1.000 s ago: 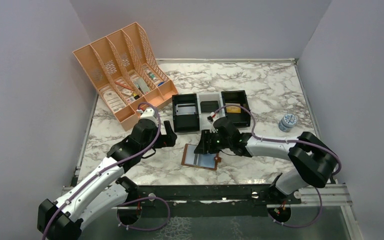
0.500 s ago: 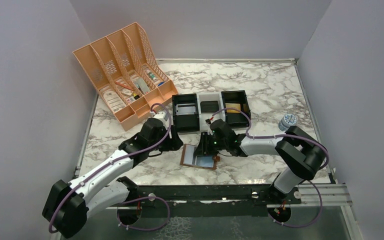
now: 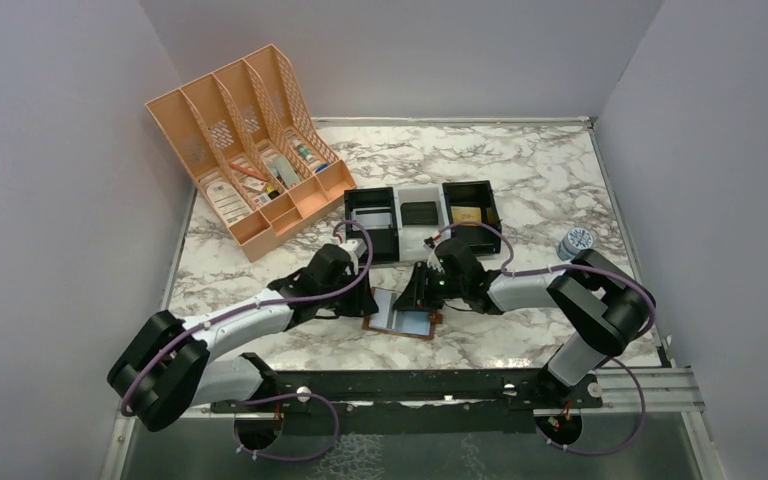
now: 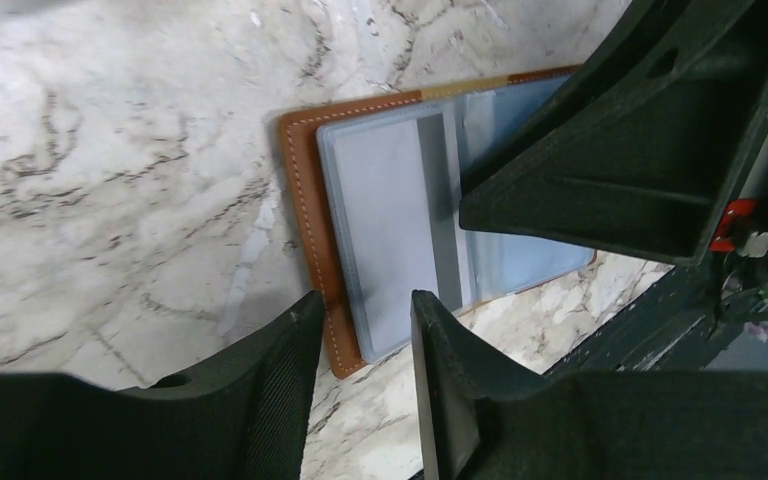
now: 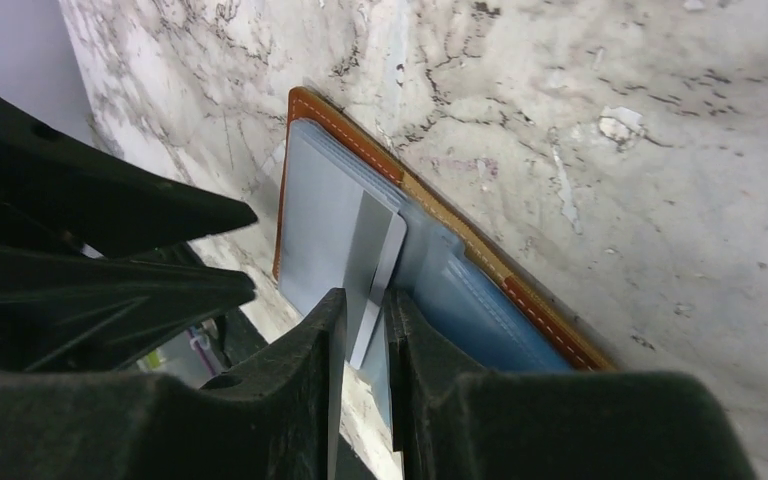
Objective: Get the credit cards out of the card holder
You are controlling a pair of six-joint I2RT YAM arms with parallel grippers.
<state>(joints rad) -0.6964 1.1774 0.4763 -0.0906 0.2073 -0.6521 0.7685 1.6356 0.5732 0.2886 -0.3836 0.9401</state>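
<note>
The card holder (image 3: 401,314) lies spread open on the marble, brown rim (image 4: 305,200) around pale blue-grey pockets (image 5: 480,300). A pale grey credit card (image 4: 385,225) lies on its left half. The card's edge at the fold is raised. My right gripper (image 5: 365,315) stands over the fold, jaws narrowed to a slim gap with that raised edge between them. My left gripper (image 4: 365,308) is low at the holder's left edge, open, with the brown corner and the card's end between its fingers. In the top view both grippers (image 3: 365,298) (image 3: 417,296) hide part of the holder.
An orange file organiser (image 3: 245,140) stands at the back left. Black trays (image 3: 372,222) (image 3: 470,212) sit just behind the card holder. A small round tin (image 3: 576,243) is at the right. The two grippers are very close across the card holder.
My left arm has reached right to the card holder's left edge and its jaws have narrowed. My right jaws have narrowed round the raised card. The holder has stayed in about the same place.
</note>
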